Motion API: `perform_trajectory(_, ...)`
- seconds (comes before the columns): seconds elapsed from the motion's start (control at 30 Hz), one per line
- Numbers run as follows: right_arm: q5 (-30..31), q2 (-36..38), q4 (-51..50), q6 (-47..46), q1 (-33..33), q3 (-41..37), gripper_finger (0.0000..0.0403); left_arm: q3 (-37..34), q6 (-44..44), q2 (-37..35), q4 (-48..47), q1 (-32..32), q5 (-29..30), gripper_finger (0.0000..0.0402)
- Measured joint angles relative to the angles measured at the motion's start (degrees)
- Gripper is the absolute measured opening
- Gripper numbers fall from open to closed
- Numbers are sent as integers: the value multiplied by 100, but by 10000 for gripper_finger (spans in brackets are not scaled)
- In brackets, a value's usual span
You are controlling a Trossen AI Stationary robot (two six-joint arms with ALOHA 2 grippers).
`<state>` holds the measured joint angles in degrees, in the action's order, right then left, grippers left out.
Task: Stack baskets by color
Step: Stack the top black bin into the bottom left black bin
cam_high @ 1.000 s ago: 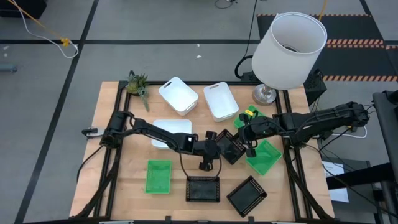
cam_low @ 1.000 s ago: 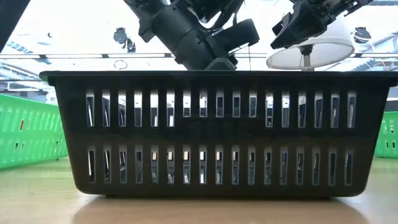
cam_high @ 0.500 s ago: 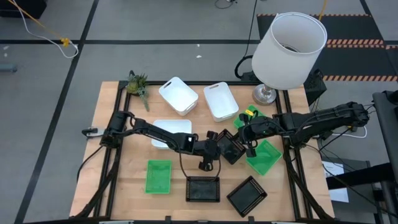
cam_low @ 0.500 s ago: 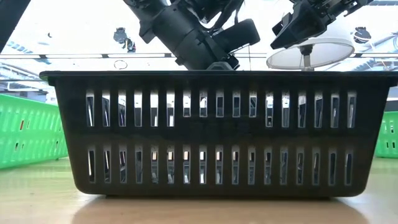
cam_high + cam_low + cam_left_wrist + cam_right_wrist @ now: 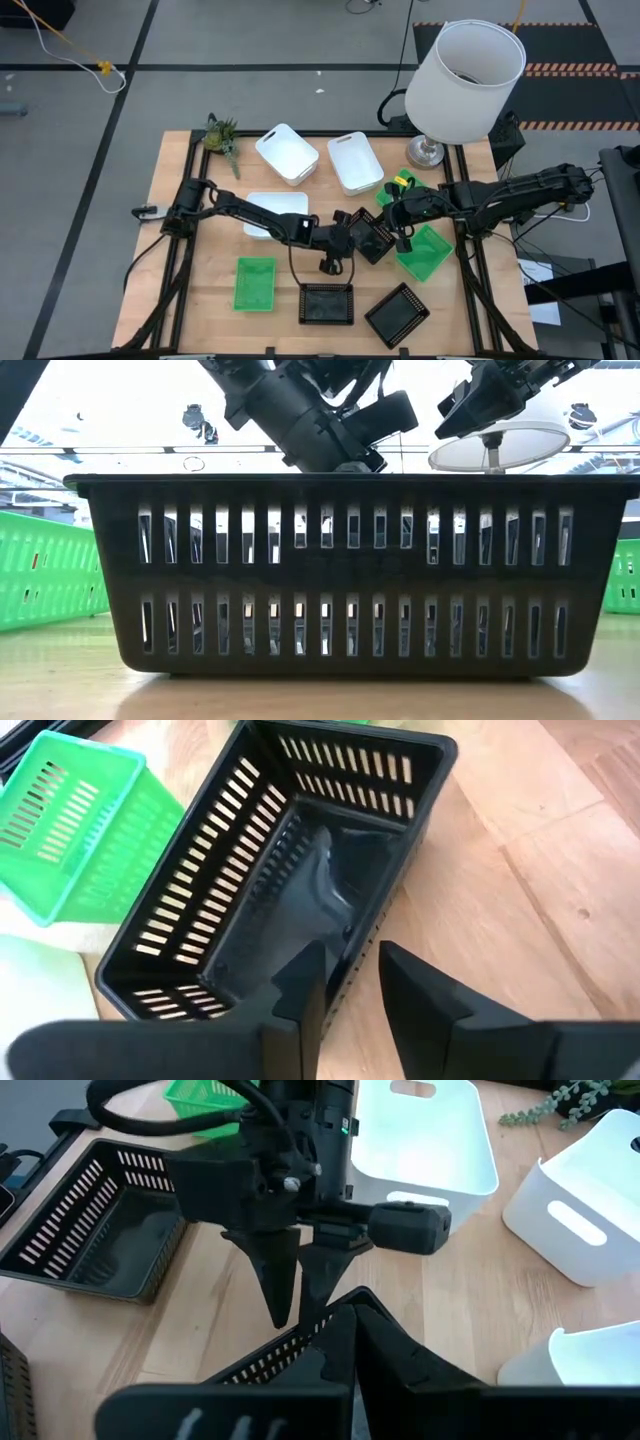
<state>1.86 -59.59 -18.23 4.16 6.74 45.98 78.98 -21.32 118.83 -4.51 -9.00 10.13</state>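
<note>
A black basket point(image 5: 372, 238) stands askew on its base at the table's middle. My left gripper point(image 5: 352, 975) is open and slants down over it. One finger stands inside and one outside a long wall point(image 5: 350, 950), near a corner. A strip of table shows between the outer finger and the wall. My right gripper point(image 5: 350, 1315) hangs shut just right of that basket and above it, with nothing between its fingers. Two more black baskets point(image 5: 327, 303) point(image 5: 397, 313) sit at the front. Green baskets point(image 5: 254, 283) point(image 5: 425, 250) and white ones point(image 5: 287, 153) point(image 5: 355, 162) lie around.
A third white basket point(image 5: 275, 210) lies under the left arm. A large white lampshade point(image 5: 465, 70) stands at the back right corner and a plant sprig point(image 5: 220, 135) at the back left. The front black basket point(image 5: 340, 575) fills the low view.
My left gripper's fingers have drawn closer together around the middle black basket's wall. Both arms have stayed where they were, and the basket has not shifted.
</note>
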Motion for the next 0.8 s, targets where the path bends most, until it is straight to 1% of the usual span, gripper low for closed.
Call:
perform_trajectory(0.33, 1, 0, -1, 22, 0, 0, 2, 0, -92, 88, -31, 12, -9, 92)
perform_trajectory(0.5, 1, 0, -1, 106, 0, 0, 2, -2, -107, 127, -81, 32, -173, 92)
perform_trajectory(0.6, 1, 0, -1, 107, 0, 0, 2, -2, -145, 125, -31, 29, -177, 90)
perform_trajectory(0.67, 1, 0, -2, 118, 0, 0, 2, -2, -153, 125, -38, 30, -216, 77)
perform_trajectory(0.8, 1, 0, -1, 157, 0, 0, 2, 17, 15, 125, -54, 60, -560, 16)
